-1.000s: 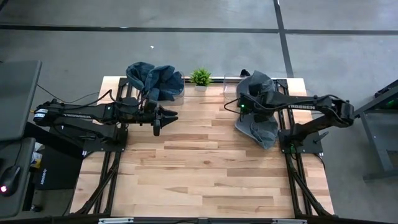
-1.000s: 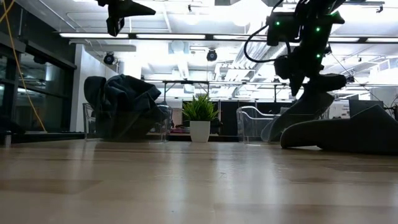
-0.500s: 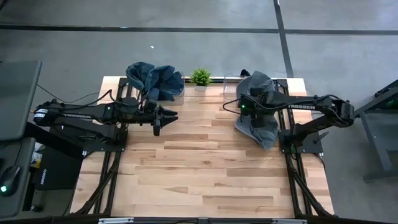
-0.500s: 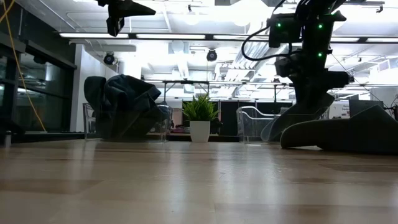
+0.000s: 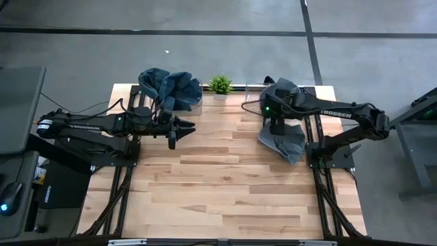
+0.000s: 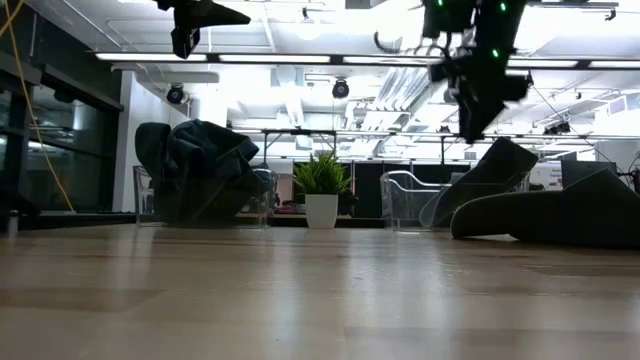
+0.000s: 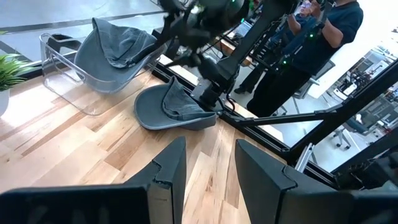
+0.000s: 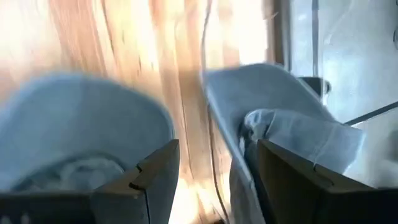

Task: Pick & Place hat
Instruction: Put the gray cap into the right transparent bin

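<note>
**Right arm lifts off the hat empty**

Rising since a second ago, the right gripper point(image 5: 275, 117) has left the grey hat point(image 5: 287, 140) in the clear bin and now hangs above the one on the table, right of centre in the high view; in the low view it sits at the top right, well clear of the cloth. The hat lies flat on the table point(image 5: 205, 184), just in front of the clear bin point(image 7: 68, 84) that holds a second hat point(image 5: 281, 89) in the upper right. At the upper left, another bin carries a heap of dark hats point(image 5: 169, 85), with a small potted plant point(image 5: 220, 85) between the two bins.

The right wrist view shows the right fingers spread wide with nothing between them, one hat showing beyond each finger. The left gripper point(image 5: 179, 128) waits left of centre above the boards, fingers narrowly parted and empty.

The risk, as I judge it, is a repeat miss: the limp brim may slide or fold under the fingers, or a descent too near the bin could catch its wall or the wrong hat.
</note>
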Action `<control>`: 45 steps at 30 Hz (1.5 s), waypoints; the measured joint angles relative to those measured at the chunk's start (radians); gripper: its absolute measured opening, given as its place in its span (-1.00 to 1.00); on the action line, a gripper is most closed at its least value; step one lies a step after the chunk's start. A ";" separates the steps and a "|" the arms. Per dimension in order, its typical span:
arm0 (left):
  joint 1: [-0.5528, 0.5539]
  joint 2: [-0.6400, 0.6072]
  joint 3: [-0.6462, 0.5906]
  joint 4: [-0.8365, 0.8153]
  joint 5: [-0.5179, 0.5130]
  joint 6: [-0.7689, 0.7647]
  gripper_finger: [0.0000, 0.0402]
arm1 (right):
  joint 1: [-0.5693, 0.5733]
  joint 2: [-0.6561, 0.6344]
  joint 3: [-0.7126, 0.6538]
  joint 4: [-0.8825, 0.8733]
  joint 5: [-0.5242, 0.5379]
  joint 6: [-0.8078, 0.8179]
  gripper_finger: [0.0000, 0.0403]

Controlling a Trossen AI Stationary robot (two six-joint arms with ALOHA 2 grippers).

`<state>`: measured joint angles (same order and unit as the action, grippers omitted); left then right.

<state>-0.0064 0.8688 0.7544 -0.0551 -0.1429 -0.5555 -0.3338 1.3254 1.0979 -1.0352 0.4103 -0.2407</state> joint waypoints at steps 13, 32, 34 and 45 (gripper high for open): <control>0.000 0.000 0.000 0.000 0.000 0.001 -0.43 | 0.002 0.000 0.260 -0.173 -0.328 0.330 0.04; 0.000 0.000 0.000 0.000 0.004 0.004 -0.43 | 0.122 0.000 0.142 -0.271 -0.709 0.607 0.04; 0.000 0.000 0.000 -0.001 0.004 0.007 -0.43 | 0.152 0.000 0.128 -0.277 -0.708 0.653 0.04; 0.000 0.000 0.000 -0.034 0.004 0.019 -0.43 | 0.356 -0.052 0.052 -0.285 -0.563 0.883 0.04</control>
<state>-0.0063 0.8684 0.7547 -0.0892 -0.1390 -0.5364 0.0221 1.2737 1.1500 -1.3205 -0.1522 0.6423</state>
